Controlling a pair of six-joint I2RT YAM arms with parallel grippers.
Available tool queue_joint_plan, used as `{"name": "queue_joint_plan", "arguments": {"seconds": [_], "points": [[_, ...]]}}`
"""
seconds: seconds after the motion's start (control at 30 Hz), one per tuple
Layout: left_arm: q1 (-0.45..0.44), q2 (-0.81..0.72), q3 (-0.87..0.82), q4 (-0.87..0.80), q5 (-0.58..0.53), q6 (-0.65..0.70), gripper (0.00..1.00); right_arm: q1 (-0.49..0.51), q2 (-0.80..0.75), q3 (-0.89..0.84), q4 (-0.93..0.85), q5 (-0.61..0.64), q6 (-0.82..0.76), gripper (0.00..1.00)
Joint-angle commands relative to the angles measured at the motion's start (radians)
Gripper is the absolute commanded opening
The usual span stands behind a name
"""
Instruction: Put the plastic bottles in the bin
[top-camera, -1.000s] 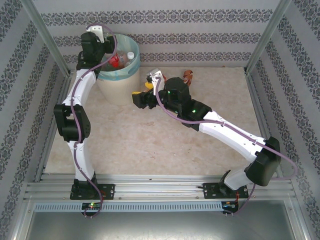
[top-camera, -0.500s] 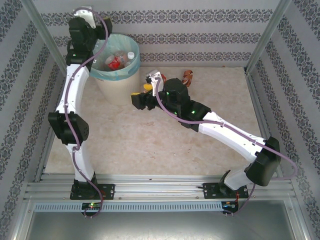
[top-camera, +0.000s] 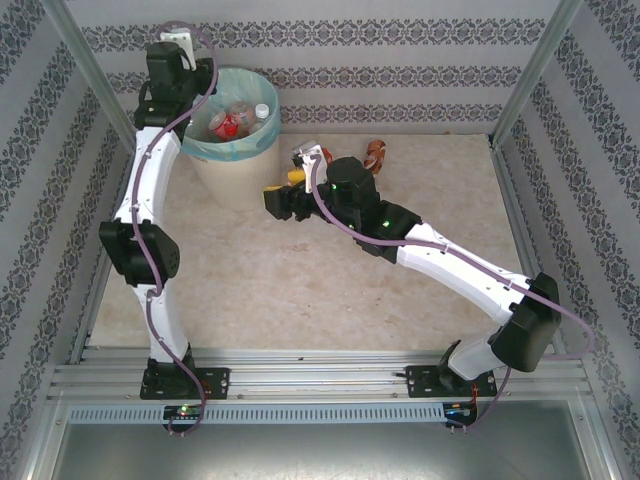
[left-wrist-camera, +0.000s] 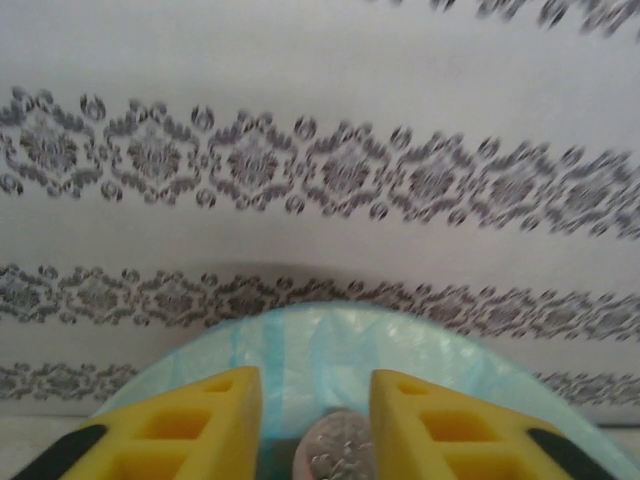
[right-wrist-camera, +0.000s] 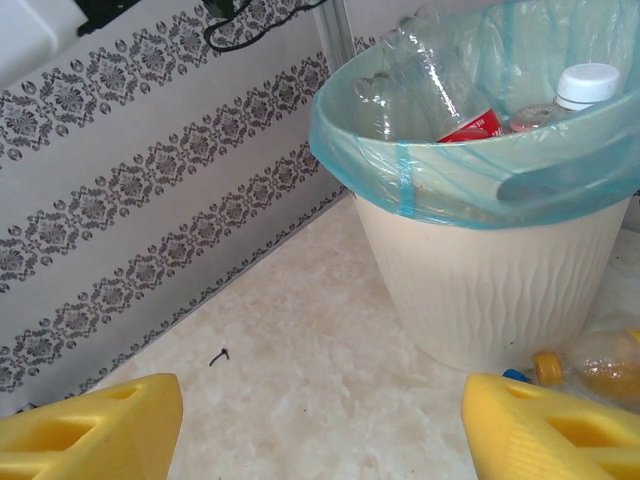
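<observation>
At the bin (right-wrist-camera: 480, 290) rim, far left table (top-camera: 300, 290) corner, left gripper (left-wrist-camera: 313, 400) held slightly parted, right gripper (right-wrist-camera: 320, 420) held wide apart nearby.

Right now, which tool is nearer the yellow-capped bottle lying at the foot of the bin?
Right. The right tool is held above the table, closer to the yellow-capped bottle at the base of the bin; the left tool is raised at its rim, facing the wall.

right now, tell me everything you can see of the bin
The bin is a round, cream-white wastebasket with a wavy ribbed wall, narrowing downward. It stands upright on the table near the far left corner. A pale teal bag lines it, folded over the rim. Clear bottles, some red-labelled, one white-capped, lie inside.
</observation>
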Motion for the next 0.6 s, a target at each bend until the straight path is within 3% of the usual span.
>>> {"name": "queue_joint_plan", "arguments": {"seconds": [0.0, 0.07, 0.2, 0.57], "points": [[0.041, 0.058, 0.177, -0.135, -0.008, -0.030, 0.28, 0.015, 0.008, 0.016, -0.009, -0.011, 0.022, 0.74], [0.062, 0.106, 0.272, -0.223, 0.012, -0.058, 0.21, 0.016, 0.011, 0.017, -0.010, -0.010, 0.026, 0.73], [0.101, 0.116, 0.256, -0.285, 0.058, -0.106, 0.11, 0.019, 0.020, 0.019, -0.014, -0.013, 0.029, 0.73], [0.114, 0.163, 0.242, -0.391, 0.203, -0.123, 0.09, 0.028, 0.062, 0.050, -0.024, -0.025, 0.056, 0.72]]}}
